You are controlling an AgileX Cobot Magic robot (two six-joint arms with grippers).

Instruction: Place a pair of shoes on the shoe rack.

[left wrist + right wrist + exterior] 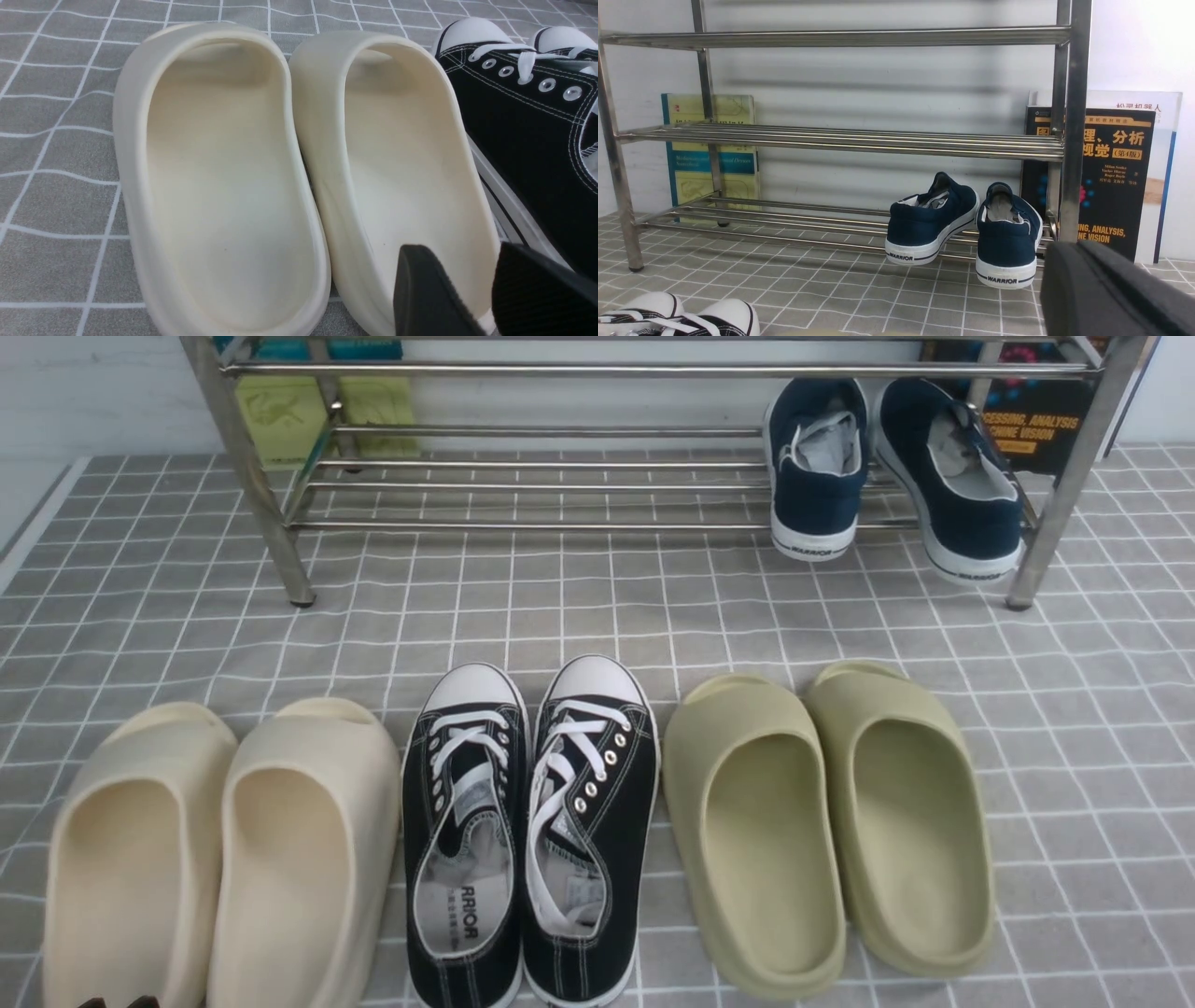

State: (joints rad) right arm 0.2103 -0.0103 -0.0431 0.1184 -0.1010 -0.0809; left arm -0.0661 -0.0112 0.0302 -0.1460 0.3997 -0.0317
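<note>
The two navy-blue slip-on shoes [817,467] [962,490] rest side by side on the lowest shelf of the steel shoe rack [560,371], at its right end. Their toes point to the back and their white heels overhang the front tube. They also show in the right wrist view [927,224] [1008,238], under the rack's middle shelf [840,140]. My right gripper [1078,249] is shut and empty, in front of the rack's right front leg, apart from the shoes. My left gripper [486,284] is open and empty, above the heel of a cream slide.
On the grey checked cloth [747,616] in front stand a pair of cream slides [219,859], black lace-up sneakers with white toe caps [527,821] and olive-green slides [831,821]. Books lean on the wall behind the rack: yellow-green [710,149] and black [1111,177].
</note>
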